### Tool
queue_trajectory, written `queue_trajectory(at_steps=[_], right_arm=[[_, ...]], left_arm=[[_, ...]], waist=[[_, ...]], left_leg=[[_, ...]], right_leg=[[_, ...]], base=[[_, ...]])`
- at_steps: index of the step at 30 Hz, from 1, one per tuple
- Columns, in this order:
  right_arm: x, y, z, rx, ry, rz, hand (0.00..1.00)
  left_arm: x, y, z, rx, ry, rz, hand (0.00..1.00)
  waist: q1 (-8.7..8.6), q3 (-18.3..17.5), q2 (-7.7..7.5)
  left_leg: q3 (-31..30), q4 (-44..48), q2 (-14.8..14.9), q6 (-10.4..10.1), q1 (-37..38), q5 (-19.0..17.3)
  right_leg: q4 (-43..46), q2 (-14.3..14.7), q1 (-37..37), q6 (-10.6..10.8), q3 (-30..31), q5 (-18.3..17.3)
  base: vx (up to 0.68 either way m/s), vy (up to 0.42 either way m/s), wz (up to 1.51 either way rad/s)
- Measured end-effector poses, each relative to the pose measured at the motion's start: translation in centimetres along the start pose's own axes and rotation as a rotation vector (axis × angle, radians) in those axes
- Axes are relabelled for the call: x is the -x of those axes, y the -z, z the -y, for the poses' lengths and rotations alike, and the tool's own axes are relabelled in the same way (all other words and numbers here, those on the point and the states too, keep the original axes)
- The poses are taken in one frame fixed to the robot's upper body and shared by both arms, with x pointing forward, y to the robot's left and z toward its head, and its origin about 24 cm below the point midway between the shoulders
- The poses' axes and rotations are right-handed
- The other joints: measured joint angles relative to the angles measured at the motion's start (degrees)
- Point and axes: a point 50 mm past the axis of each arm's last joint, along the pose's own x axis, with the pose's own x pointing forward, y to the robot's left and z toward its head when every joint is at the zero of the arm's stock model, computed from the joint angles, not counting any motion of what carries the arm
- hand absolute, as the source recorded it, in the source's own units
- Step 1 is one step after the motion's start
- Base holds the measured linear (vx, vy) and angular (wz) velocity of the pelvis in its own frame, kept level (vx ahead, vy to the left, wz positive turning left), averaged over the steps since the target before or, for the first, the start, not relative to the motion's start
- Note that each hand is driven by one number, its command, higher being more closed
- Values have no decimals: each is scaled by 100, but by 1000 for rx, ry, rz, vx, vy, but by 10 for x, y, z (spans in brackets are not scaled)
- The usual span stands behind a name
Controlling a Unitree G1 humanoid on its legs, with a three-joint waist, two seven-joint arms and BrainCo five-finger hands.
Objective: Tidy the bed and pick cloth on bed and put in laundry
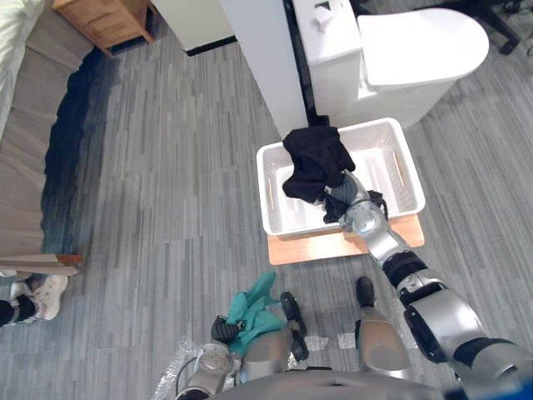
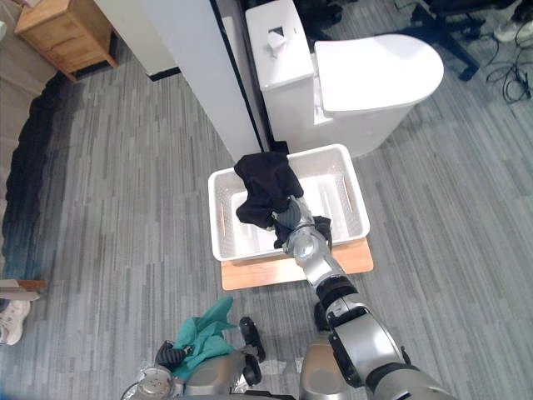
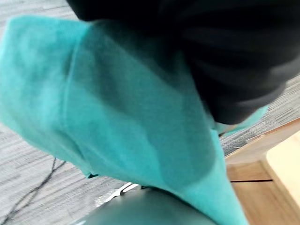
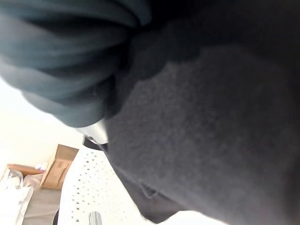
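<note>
**Drop-off of black cloth (image 1: 315, 160) at the laundry basket (image 1: 291, 225)**

Bunched high, the black cloth hangs over the far left corner of the white basket. Part of it is draped across the right hand (image 1: 343, 197), which reaches in over the basket's near edge. That hand clasps the cloth. A second piece, the teal cloth (image 1: 255, 310), is bunched in the left hand (image 1: 221, 329). That hand is closed round it low by the robot, clear of the grey floor (image 1: 166, 167) and short of the basket. The basket sits on a wooden board (image 1: 308, 248), whose near edge juts out in front.

The step in hand looks like delivering the black cloth. The next move calls for a release that lets it fall inside the walls rather than catch on the far rim. The hand must then come out without dragging the cloth, and the teal cloth should follow. A strip of the bed (image 1: 17, 100) shows at the left eye view's edge, too little to judge its tidiness.

The head views give the layout, with a toilet (image 1: 416, 50) behind the basket. The right wrist view adds the basket's perforated wall just below the black cloth. The left wrist view shows the teal cloth hanging above the floor beside pale wood, probably the board.
</note>
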Motion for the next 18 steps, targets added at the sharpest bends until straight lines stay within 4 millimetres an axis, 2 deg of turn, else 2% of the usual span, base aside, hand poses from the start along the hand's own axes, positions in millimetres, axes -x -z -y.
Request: queue_trajectory(at_steps=[5, 11, 12, 18], right_arm=[[0, 12, 2, -3, 13, -53, 100], [-2, 12, 6, 13, 24, -61, 100], [-2, 12, 6, 14, 27, -62, 0], [-13, -6, 22, 4, 82, -22, 0]], left_arm=[[1, -1, 3, 1, 9, 6, 100], [1, -3, 5, 6, 13, 18, 100], [1, -3, 5, 6, 13, 18, 100], [0, -6, 5, 9, 13, 33, 100]], waist=[[-26, 6, 105], [-45, -7, 266], [-43, -11, 282], [-96, -4, 314]], left_leg=[[11, 1, -68, 4, -113, 5], [16, 7, -159, -1, -320, 8], [16, 7, -173, -6, -331, 11], [-4, 1, -210, -113, -487, 105]], right_leg=[[48, -88, -155, 32, 21, 20], [73, -219, -375, 121, 26, 96], [73, -233, -383, 120, 21, 105], [57, -288, -481, 128, -34, 184]], base=[[-40, 20, -1], [2, 17, 0], [0, 0, 0], [8, 5, 7]])
